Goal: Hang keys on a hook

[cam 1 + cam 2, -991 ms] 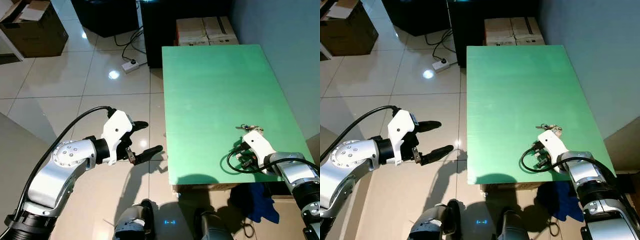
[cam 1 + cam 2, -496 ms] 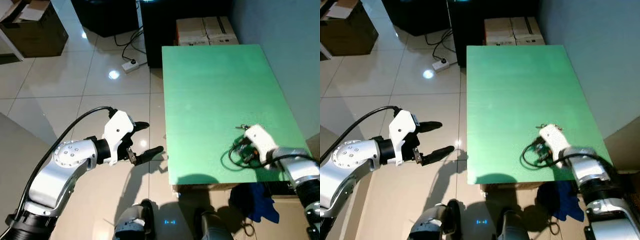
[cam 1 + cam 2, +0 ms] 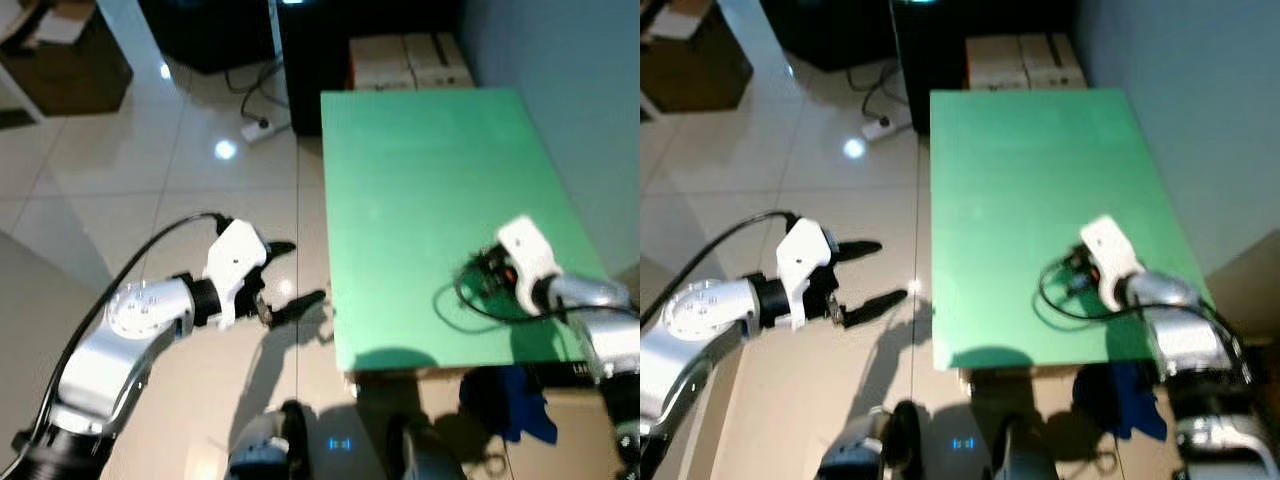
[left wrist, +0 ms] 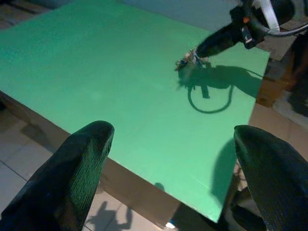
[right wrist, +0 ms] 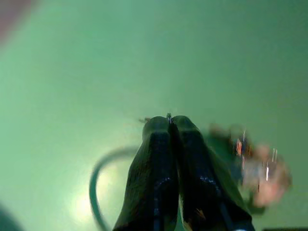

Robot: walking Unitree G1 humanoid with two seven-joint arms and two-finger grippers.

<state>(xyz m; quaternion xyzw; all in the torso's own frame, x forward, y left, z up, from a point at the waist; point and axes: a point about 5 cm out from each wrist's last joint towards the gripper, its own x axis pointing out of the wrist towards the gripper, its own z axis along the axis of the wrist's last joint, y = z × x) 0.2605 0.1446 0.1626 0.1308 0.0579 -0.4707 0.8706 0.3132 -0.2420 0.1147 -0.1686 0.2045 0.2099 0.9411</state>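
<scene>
Now the right end effector point(image 5: 169, 120) is pinched tight on one bunch of keys point(image 4: 186, 60) just above the green table point(image 3: 420, 180) (near its right edge) — the left end effector point(image 3: 295, 272) hovers spread over the tiled floor point(image 3: 120, 180).

- One green counter point(image 3: 420, 180).
- Two bunches of keys point(image 4: 186, 60), one lifted just above the counter top, the other lying on it; the single keys in them are too small to count.
- Two grippers: the left gripper point(image 3: 290, 275), fingers spread, out over the floor beside the counter, and the right gripper point(image 4: 199, 50), fingers pressed together on the lifted keys.
- Two cardboard boxes point(image 3: 410, 62) side by side on the floor at the counter's far end.
- One more open cardboard box point(image 3: 65, 45) across the room.
- One white power strip point(image 3: 258, 130) on the floor tiles, with cables running to it.
- One blue cloth point(image 3: 520, 400) on the floor under the counter's near corner.
</scene>
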